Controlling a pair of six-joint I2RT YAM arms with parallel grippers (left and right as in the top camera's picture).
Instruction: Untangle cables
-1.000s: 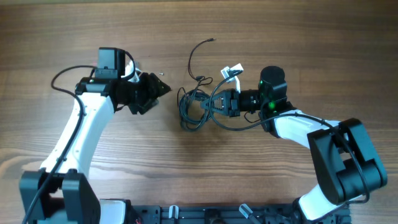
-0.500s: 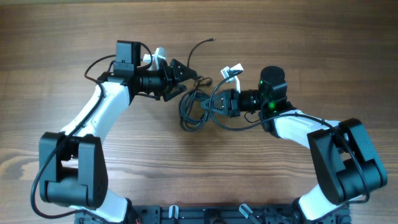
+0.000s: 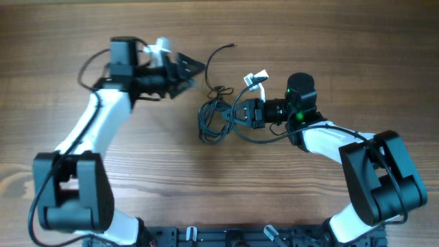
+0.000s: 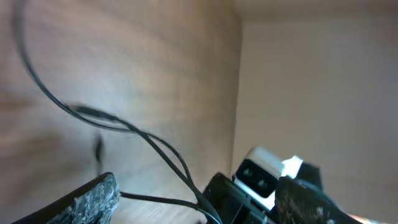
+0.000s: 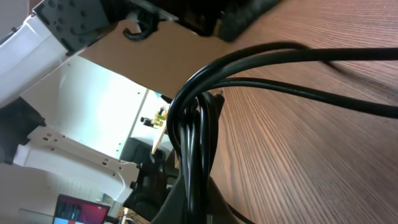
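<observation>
The cables point(image 3: 214, 118) are thin black cords bunched in loops above the table's middle. One loose strand point(image 3: 211, 60) curves away toward the far side and ends in a small plug tip. My right gripper point(image 3: 236, 114) is shut on the bunch from the right; in the right wrist view the cords point(image 5: 199, 118) run down into the closed jaws point(image 5: 196, 199). My left gripper point(image 3: 194, 73) is open and empty, up and left of the bunch, beside the loose strand. In the left wrist view, strands point(image 4: 155, 140) pass between its spread fingers point(image 4: 199, 202) without touching them.
The wooden table point(image 3: 309, 41) is bare beneath the cables. The right arm's wrist with a white tag point(image 3: 257, 79) sits close behind the bunch and shows in the left wrist view point(image 4: 267, 177). A black base rail point(image 3: 226, 237) runs along the front edge.
The left arm swung from lower left up toward the loose strand, then drew back a little to the left and farther away. The right gripper and the bunch have not moved.
</observation>
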